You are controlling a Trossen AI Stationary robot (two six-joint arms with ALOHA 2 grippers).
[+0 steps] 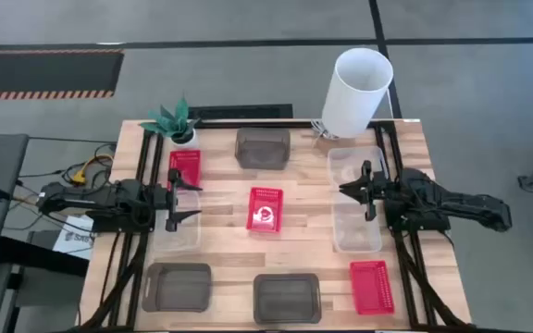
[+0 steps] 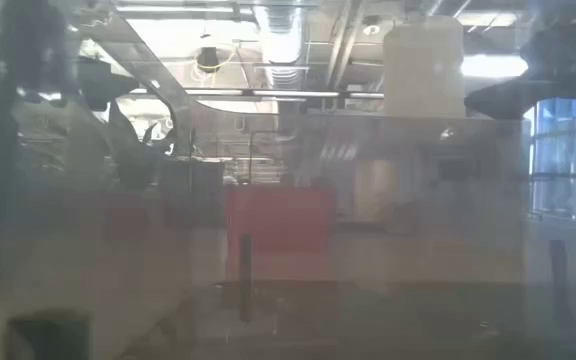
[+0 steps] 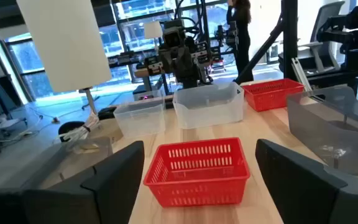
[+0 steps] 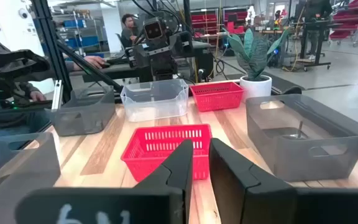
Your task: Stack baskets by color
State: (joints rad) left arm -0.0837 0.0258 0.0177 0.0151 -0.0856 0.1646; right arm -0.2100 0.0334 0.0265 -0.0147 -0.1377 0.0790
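Three red baskets rest on their bottoms: one mid-table [image 1: 265,208], one far left [image 1: 184,166], one near right [image 1: 371,285]. Grey baskets stand at the far middle [image 1: 263,148], near left [image 1: 177,287] and near middle [image 1: 287,298]. One clear basket [image 1: 179,227] is on the left, two [image 1: 354,165] [image 1: 356,229] on the right. My left gripper [image 1: 191,203] hangs open over the left clear basket, facing the middle red basket [image 3: 197,171]. My right gripper [image 1: 345,190], empty and shut to a narrow slit [image 4: 202,146], faces that basket [image 4: 166,146] from the right.
A tall white cylinder [image 1: 357,91] stands at the far right corner and a small potted plant [image 1: 176,120] at the far left. In the low view a translucent wall close to the lens blurs everything; a red shape [image 2: 280,225] shows through.
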